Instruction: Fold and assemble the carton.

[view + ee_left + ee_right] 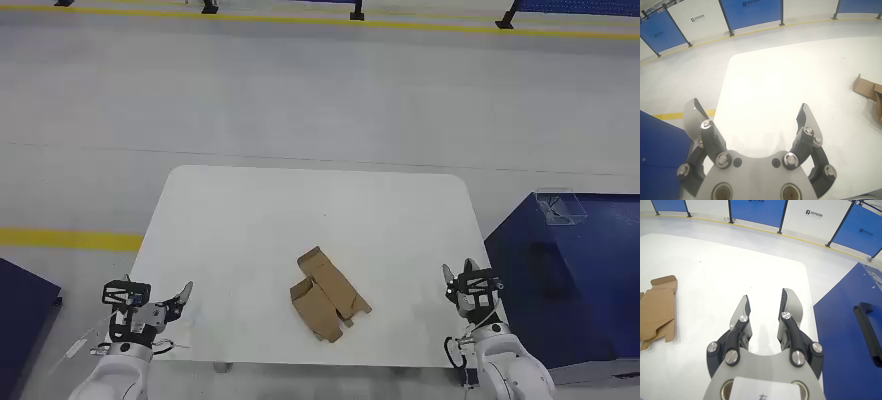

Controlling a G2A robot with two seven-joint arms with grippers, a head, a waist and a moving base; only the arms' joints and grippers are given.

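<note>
A flattened brown cardboard carton [328, 294] lies on the white table [250, 220], a little right of the middle and toward the near edge. Its flaps stick out at both ends [658, 309] [866, 89]. My left gripper [158, 298] hovers over the table's near left corner, open and holding nothing [750, 107]. My right gripper [466, 275] hangs over the near right edge, also open and holding nothing [764, 298]. Both grippers are well apart from the carton.
A dark blue cabinet [565, 280] with a black handle [866, 330] stands close to the table's right edge. Another blue box [20, 300] sits at the left. Blue and white panels [753, 11] line the far floor.
</note>
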